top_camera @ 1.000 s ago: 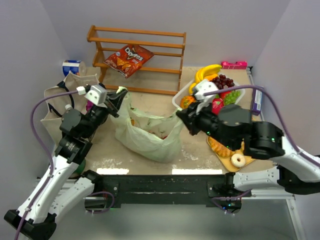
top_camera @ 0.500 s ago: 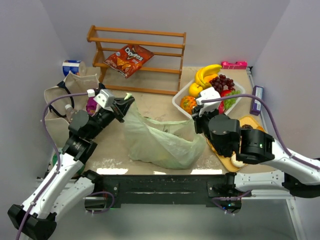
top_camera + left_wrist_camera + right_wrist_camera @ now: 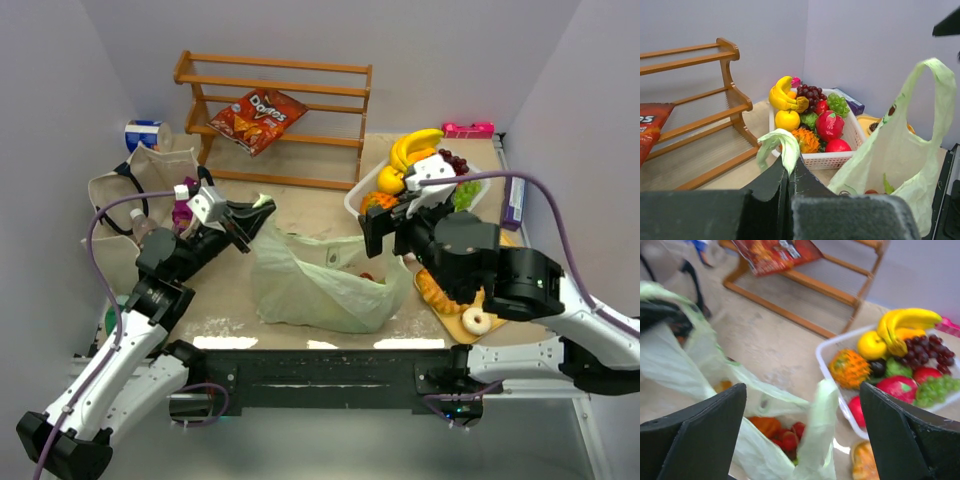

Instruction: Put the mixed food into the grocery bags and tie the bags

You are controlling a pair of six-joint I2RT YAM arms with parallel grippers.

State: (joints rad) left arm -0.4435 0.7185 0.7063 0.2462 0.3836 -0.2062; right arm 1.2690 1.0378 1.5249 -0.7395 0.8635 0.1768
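Pale green bag [image 3: 320, 285] is sitting mid-bench, partly filled. We are pinching one handle [image 3: 782, 145] in our closed left gripper [image 3: 248, 215], our right gripper [image 3: 802, 385] gaping empty. Loading the fruit [image 3: 830, 125] from the basket [image 3: 825, 160] and tying are remaining.

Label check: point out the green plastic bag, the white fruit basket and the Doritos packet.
green plastic bag [image 3: 300, 292], top external view, on its crinkled side wall.
white fruit basket [image 3: 832, 160], left wrist view, on its front lattice wall.
Doritos packet [image 3: 258, 118], top external view, on the middle of its red front.
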